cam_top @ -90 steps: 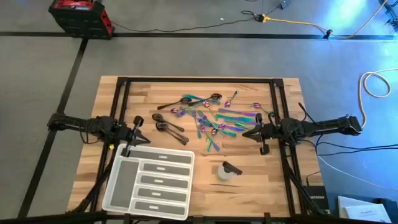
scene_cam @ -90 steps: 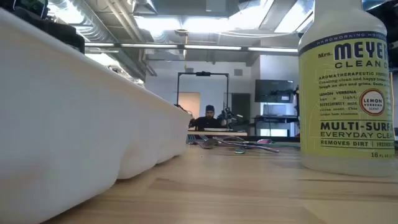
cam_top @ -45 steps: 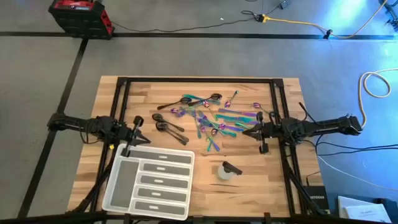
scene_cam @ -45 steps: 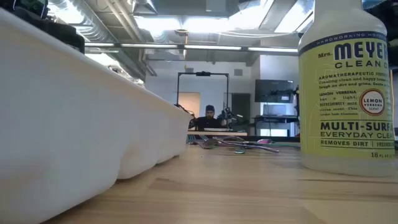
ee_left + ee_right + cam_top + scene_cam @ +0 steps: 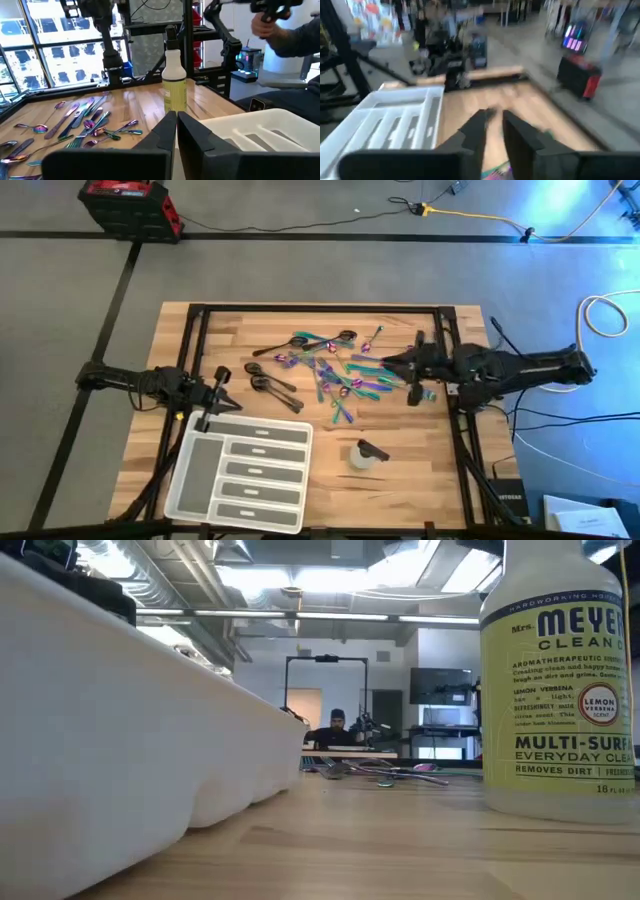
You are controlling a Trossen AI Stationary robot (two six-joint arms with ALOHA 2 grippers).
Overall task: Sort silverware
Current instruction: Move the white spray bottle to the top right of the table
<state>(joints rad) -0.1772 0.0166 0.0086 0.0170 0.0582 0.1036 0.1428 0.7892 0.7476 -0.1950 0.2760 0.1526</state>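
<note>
the right gripper (image 5: 384,363) has swung out over the silverware (image 5: 335,370) just beneath its near-closed fingers; left gripper (image 5: 236,388), fingers pressed together, waits.

A robotics lab or workshop is showing here: a butcher-block tabletop (image 5: 240,330) is sitting in a black metal frame (image 5: 200,310) on grey floor, cables (image 5: 470,218) are trailing beyond it, and a red toolbox (image 5: 128,202) is standing far left.

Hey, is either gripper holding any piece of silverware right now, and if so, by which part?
Nothing is held. The left gripper is shut and empty beside the tray; the right gripper is over the silverware, fingers nearly together, nothing between them.
</note>
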